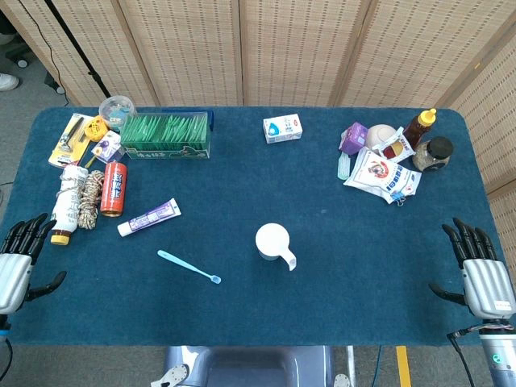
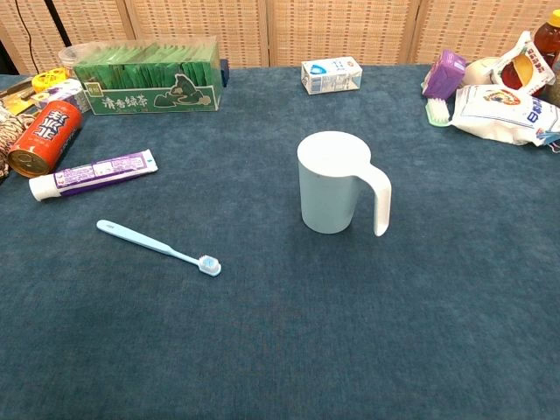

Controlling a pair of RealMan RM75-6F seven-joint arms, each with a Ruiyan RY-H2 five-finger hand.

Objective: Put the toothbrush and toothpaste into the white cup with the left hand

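A white cup (image 1: 272,242) (image 2: 331,185) with a handle stands upright mid-table. A light blue toothbrush (image 1: 188,266) (image 2: 157,246) lies flat to its left, bristle end toward the cup. Further left lies a toothpaste tube (image 1: 149,217) (image 2: 94,174), white and purple, cap end pointing left. My left hand (image 1: 18,262) hovers over the table's left front corner with fingers spread, holding nothing, well away from the toothbrush. My right hand (image 1: 480,274) hovers over the right front corner, fingers spread and empty. The chest view shows neither hand.
A red can (image 1: 114,189) (image 2: 42,136), a rope bundle (image 1: 91,198) and a white bottle (image 1: 68,203) lie left of the toothpaste. A green tea box (image 1: 165,135) (image 2: 147,86) stands behind. A small milk carton (image 1: 282,128) sits at the back; snack bags and bottles (image 1: 387,161) crowd the back right.
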